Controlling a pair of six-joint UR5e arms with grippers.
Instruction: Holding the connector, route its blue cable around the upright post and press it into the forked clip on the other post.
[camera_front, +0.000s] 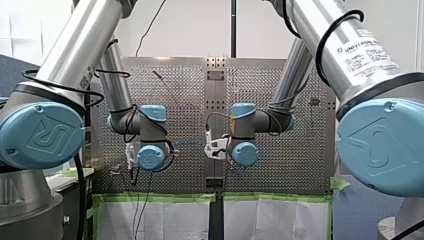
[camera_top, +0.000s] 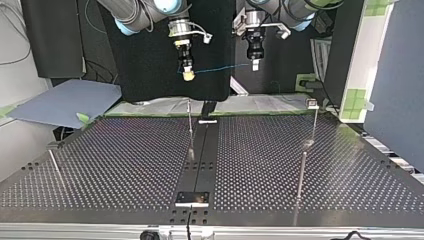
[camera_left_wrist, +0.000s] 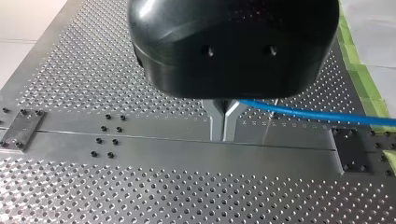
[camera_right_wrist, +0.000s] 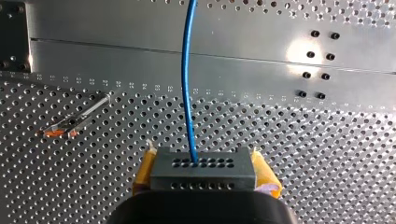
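While both arms hung above the table (camera_top: 125, 165), the right gripper (camera_right_wrist: 203, 176) clamped the connector (camera_right_wrist: 203, 164) between its yellow pads (camera_right_wrist: 264, 173), and the left gripper (camera_left_wrist: 225, 122) pinched the blue cable (camera_left_wrist: 303, 113) strung between the 2. The cable was judged light, limp and slippery; the rigid connector body offered the firm hold.

**Blue cable over a silver, dotted bench**

The cable (camera_right_wrist: 187, 84) is bright blue. The connector (camera_right_wrist: 203, 163) is dark grey, with rows of small holes. My right claw (camera_right_wrist: 203, 175) has yellow pads (camera_right_wrist: 142, 177) and a black body. My left claw (camera_left_wrist: 224, 126) has a glossy black body and bare metal fingers (camera_left_wrist: 215, 119). The bench (camera_left_wrist: 140, 196) is silver, patterned all over with a regular grid of small dark holes. Green tape (camera_left_wrist: 362, 74) edges it. The arms (camera_front: 75, 55) are silver with light blue joint caps.
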